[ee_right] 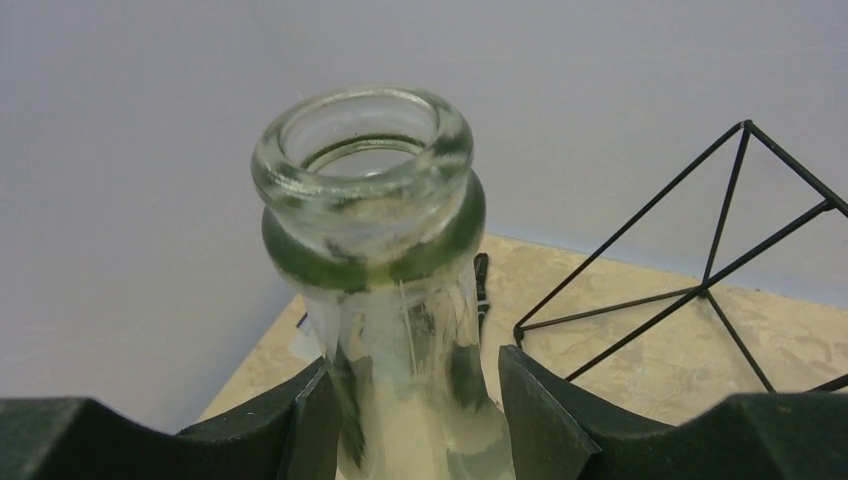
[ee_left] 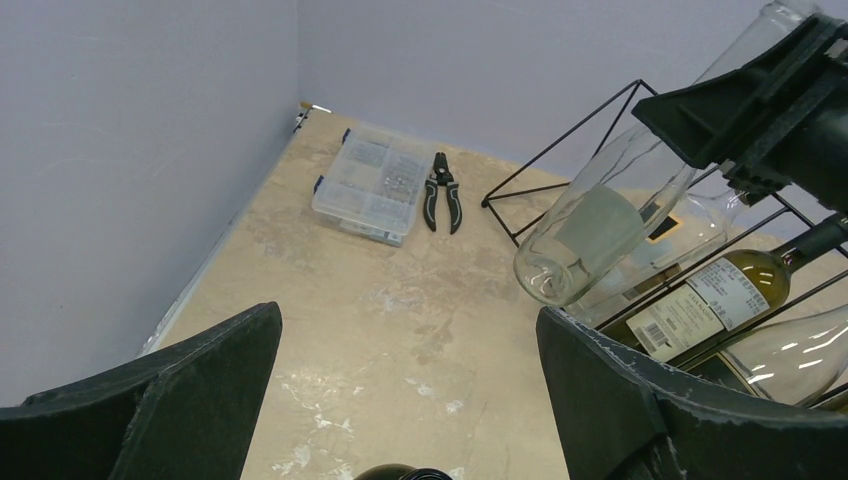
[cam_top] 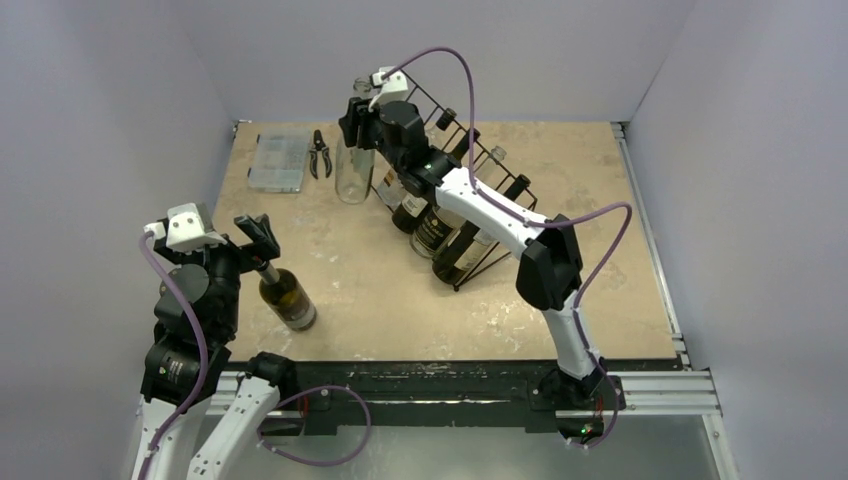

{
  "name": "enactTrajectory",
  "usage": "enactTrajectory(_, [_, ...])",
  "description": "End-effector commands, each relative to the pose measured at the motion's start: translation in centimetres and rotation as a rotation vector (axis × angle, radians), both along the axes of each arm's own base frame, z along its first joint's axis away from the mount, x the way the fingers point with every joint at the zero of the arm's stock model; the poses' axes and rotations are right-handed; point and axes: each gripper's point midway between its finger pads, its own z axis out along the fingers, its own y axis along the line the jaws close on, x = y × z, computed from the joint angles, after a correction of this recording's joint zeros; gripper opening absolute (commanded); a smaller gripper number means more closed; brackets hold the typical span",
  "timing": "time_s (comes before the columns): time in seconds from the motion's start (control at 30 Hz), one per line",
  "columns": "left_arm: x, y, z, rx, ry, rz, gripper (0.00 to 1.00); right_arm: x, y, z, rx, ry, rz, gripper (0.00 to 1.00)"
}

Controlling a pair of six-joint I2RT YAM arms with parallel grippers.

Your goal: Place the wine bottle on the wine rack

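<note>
The right end effector (cam_top: 362,115) is closed on the neck of a clear bottle (cam_top: 353,168) at the far side of the counter (cam_top: 600,290). In the right wrist view its two fingers (ee_right: 312,420) press the glass from either side just under the thick lip, and the open mouth of the bottle faces the camera. The bottle hangs at the left end of the wine rack (cam_top: 478,185), just beside it and outside the slots. In the left wrist view it is tilted, base toward the near left and neck toward the rack. I cannot tell whether its base touches the counter.

The rack stands in the far middle of the counter. Several bottles (cam_top: 435,228) lie side by side in its slots, their bases toward the near left.

The left end effector (cam_top: 250,245) is wide open with nothing between its fingers (ee_left: 190,400). It hangs near the left edge of the counter, over the neck of a dark green bottle (cam_top: 288,300) that stands upright.

At the far left a clear plastic box (cam_top: 278,162) rests flat, with black-handled pliers (cam_top: 320,152) just to its right.
</note>
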Motion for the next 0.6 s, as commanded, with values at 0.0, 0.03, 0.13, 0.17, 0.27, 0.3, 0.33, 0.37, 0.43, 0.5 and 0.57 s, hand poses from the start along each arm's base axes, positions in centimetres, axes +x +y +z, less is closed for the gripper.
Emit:
enactTrajectory(0.0, [0.1, 0.1, 1.0, 0.004, -0.033, 0.007, 1.0, 0.2, -1.9, 13.8, 0.283, -0.263, -0.001, 0.0])
enactTrajectory(0.03, [0.1, 0.1, 0.9, 0.004, -0.032, 0.008, 1.0, 0.8, -2.0, 13.8, 0.282, -0.27, -0.006, 0.0])
enactTrajectory(0.13, [0.2, 0.2, 0.9, 0.007, -0.029, 0.01, 1.0, 2.5, -1.9, 13.3, 0.287, -0.283, -0.024, 0.0])
enactTrajectory(0.17, [0.2, 0.1, 0.8, 0.007, -0.027, 0.008, 1.0, 3.0, -1.9, 13.2, 0.294, -0.291, -0.03, 0.0])
enactTrajectory(0.27, [0.4, 0.0, 0.8, 0.008, -0.024, 0.006, 1.0, 4.5, -1.9, 12.4, 0.305, -0.305, -0.05, 0.0])
enactTrajectory(0.3, [0.4, 0.0, 0.8, 0.008, -0.024, 0.006, 1.0, 4.8, -1.9, 12.2, 0.31, -0.309, -0.057, 0.0])
enactTrajectory(0.33, [0.4, 0.0, 0.8, 0.008, -0.023, 0.005, 1.0, 5.3, -2.0, 12.0, 0.311, -0.312, -0.064, 0.0])
enactTrajectory(0.37, [0.4, 0.0, 0.8, 0.008, -0.023, 0.006, 1.0, 5.6, -2.0, 11.7, 0.31, -0.317, -0.073, 0.0])
enactTrajectory(0.43, [0.4, 0.0, 0.7, 0.011, -0.02, 0.007, 1.0, 6.1, -2.2, 11.6, 0.307, -0.333, -0.092, 0.0])
enactTrajectory(0.5, [0.5, 0.0, 0.7, 0.011, -0.019, 0.006, 1.0, 6.7, -2.3, 11.3, 0.298, -0.345, -0.109, 0.0])
enactTrajectory(0.57, [0.6, -0.1, 0.6, 0.011, -0.015, 0.003, 1.0, 7.2, -2.6, 11.1, 0.29, -0.355, -0.124, 0.0])
